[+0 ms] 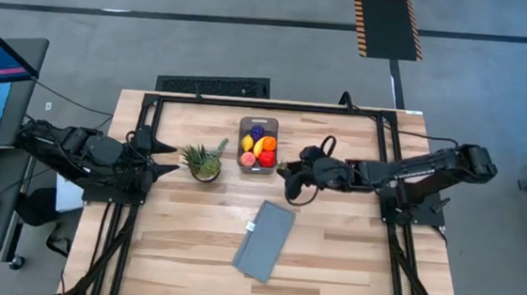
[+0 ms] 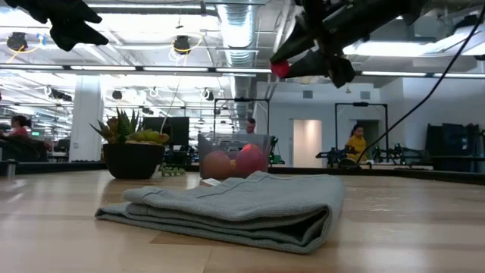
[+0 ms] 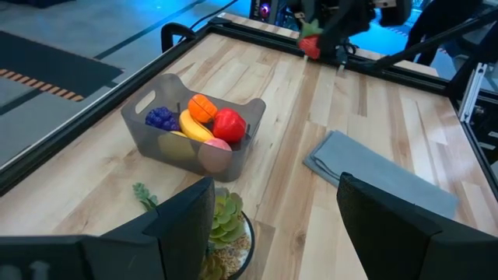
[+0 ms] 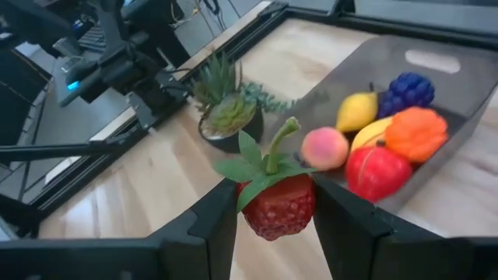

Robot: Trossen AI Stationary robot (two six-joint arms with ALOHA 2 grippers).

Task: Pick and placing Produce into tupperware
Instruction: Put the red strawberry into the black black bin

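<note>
The tupperware [image 1: 259,124] is a clear-grey tub at the table's far middle. It holds purple grapes [image 4: 411,89], a lemon [image 4: 358,110], a banana [image 3: 194,126], an orange fruit [image 4: 416,132], a red fruit [image 4: 377,171] and a peach [image 4: 324,148]. My right gripper [image 4: 272,225] hangs above the table just right of the tub, shut on a small red strawberry [image 4: 278,206] with green leaves. My left gripper [image 3: 272,225] waits open at the left side, behind the potted plant, with nothing between its fingers. My right gripper pinches the strawberry's red body [image 4: 253,214] between its two fingers, one on each side. The fingers come from the table's right, slanting down. The strawberry is lifted clear of the table [image 2: 280,70], with its leaves and stem [image 4: 276,148] sticking up past the fingertips.
A spiky potted plant [image 1: 204,162] stands left of the tub, in front of my left gripper. A folded grey cloth [image 1: 266,240] lies at the table's middle, nearer the front. Black frame rails [image 1: 267,103] run along the far and side edges. People show in the room beyond.
</note>
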